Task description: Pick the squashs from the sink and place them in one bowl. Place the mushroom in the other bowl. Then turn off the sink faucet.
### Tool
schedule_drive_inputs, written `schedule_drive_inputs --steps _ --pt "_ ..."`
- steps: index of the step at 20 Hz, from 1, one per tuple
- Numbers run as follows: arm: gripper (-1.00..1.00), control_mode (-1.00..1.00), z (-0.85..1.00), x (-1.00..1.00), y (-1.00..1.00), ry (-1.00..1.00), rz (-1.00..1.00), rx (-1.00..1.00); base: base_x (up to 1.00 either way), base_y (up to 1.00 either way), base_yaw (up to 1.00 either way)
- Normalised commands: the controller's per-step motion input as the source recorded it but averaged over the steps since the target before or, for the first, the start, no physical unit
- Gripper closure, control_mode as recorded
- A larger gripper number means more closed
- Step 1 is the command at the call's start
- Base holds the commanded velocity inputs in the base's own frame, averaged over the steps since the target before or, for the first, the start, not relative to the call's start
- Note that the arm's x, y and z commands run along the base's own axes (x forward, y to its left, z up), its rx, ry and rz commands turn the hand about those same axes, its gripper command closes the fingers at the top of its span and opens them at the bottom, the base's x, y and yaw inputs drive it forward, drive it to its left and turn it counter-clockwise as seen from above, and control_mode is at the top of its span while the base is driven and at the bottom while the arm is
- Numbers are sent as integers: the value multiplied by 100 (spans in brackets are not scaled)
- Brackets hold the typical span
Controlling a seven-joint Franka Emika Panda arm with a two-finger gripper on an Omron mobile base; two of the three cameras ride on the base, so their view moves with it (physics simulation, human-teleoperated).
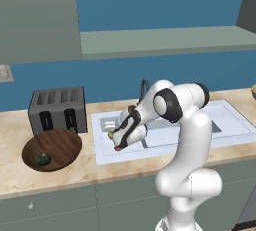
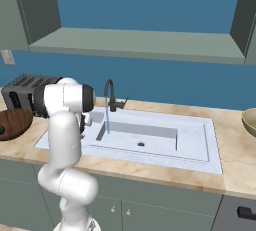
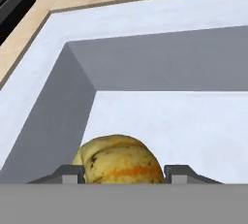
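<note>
In the hand view the yellow squash [image 3: 121, 157] lies on the floor of the sink's left basin [image 3: 184, 116], near its corner. My gripper [image 3: 123, 172] has a fingertip [image 3: 72, 173] pressed against each side of it. From the left base view the gripper [image 1: 117, 142] reaches down into the sink [image 1: 230, 120], a bit of yellow squash [image 1: 110, 135] showing beside it. The dark green squash [image 1: 43, 159] rests in the wide wooden bowl [image 1: 65, 140] left of the sink. The olive-tan bowl [image 2: 250, 121] stands at the far right. Water runs from the dark faucet [image 2: 109, 92].
A grey toaster [image 1: 57, 107] stands behind the wooden bowl, close to the sink's left rim. The faucet [image 1: 143, 87] rises just behind my forearm. A shelf and blue wall lie beyond the counter.
</note>
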Motion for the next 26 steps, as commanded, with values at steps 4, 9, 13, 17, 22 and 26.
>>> schedule_drive_inputs --steps 4,9,13,17,22,26 --pt "100 -100 100 -11 0 -11 -10 0 0 0 0" --pt "100 -100 100 -30 0 -10 -8 0 0 0 0" --pt "100 -100 100 -32 0 -2 -7 0 0 0 0" --pt "100 -100 100 -32 0 0 -11 0 0 0 0" --pt "100 -100 100 -37 -13 13 -15 0 0 0 0" --pt "100 -100 93 -68 -31 24 -13 0 0 0 0"
